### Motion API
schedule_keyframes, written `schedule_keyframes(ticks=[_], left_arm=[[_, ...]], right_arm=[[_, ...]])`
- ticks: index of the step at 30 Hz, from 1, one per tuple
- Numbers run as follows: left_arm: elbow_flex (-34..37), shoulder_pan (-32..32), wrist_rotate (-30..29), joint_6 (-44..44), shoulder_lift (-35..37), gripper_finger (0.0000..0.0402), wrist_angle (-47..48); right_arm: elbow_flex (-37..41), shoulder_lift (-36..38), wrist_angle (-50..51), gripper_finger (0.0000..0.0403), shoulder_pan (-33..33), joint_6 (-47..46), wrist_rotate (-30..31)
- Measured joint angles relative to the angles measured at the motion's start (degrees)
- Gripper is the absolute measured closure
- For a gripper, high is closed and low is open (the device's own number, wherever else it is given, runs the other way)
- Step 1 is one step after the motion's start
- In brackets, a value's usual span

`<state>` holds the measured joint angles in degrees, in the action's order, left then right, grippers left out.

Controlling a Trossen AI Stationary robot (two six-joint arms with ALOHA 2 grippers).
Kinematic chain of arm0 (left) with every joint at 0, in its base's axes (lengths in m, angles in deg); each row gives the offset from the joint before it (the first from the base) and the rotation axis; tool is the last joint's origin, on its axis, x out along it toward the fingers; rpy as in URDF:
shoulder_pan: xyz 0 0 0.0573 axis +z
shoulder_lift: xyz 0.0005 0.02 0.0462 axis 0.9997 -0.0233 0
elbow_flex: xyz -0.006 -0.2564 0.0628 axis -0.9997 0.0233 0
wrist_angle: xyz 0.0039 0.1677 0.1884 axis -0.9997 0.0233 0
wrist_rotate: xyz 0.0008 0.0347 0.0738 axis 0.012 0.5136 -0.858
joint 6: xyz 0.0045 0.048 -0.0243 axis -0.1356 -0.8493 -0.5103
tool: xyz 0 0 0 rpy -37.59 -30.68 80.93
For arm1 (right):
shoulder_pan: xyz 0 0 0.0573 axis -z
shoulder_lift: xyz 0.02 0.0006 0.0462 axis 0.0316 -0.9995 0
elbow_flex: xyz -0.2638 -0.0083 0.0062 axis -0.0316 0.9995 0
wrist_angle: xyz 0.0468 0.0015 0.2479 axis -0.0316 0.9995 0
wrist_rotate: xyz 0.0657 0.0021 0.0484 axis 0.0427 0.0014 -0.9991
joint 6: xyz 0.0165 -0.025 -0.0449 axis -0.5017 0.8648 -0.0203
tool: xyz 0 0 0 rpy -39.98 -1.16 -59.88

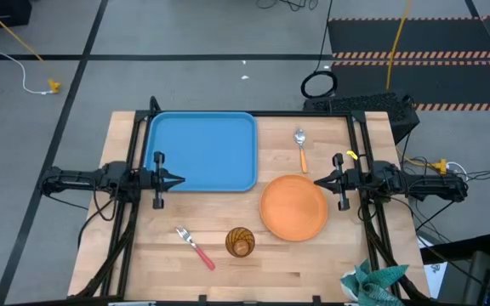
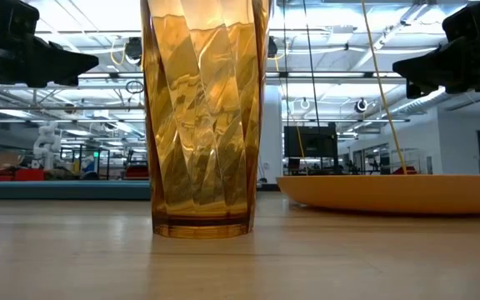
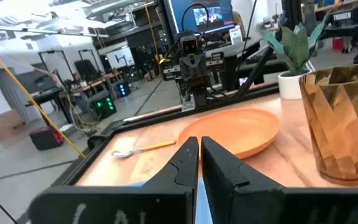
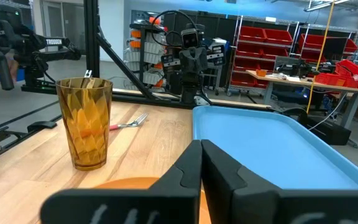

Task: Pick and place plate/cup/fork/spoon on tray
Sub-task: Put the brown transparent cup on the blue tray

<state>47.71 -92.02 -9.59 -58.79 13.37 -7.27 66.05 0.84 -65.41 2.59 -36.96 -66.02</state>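
The orange plate [image 1: 293, 206] lies flat on the table right of centre. The amber cup [image 1: 240, 242] stands upright near the front edge, close to the low camera [image 2: 204, 117]. The fork with the red-pink handle [image 1: 195, 247] lies left of the cup. The spoon with the orange handle [image 1: 301, 149] lies behind the plate. The light-blue tray [image 1: 202, 151] sits at the back left. My left gripper [image 1: 179, 179] is shut and empty, above the tray's near edge. My right gripper [image 1: 318, 181] is shut and empty, above the plate's far right rim.
A green cloth-like plant [image 1: 371, 282] sits at the table's front right corner. Black frame rails [image 1: 133, 153] run along both sides of the table. Bare wood lies between the tray and the plate.
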Motion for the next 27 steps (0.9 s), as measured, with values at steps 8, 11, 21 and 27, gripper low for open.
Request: schedule_keyframes(ticks=[8,11,21,27], left_arm=[[0.0,0.0,0.0,1.1,0.0,0.0378,0.0],[0.0,0.0,0.0,1.2,0.0,0.0378,0.0],[0.0,0.0,0.0,2.5,0.0,0.0378,-0.5],[0.0,0.0,0.0,1.1,0.0,0.0378,-7.7]], right_arm=[[0.0,0.0,0.0,0.0403,0.0,0.0,0.0],[0.0,0.0,0.0,0.0403,0.0,0.0,0.0],[0.0,0.0,0.0,0.0403,0.0,4.9,0.0],[0.0,0.0,0.0,0.0403,0.0,4.5,0.0]])
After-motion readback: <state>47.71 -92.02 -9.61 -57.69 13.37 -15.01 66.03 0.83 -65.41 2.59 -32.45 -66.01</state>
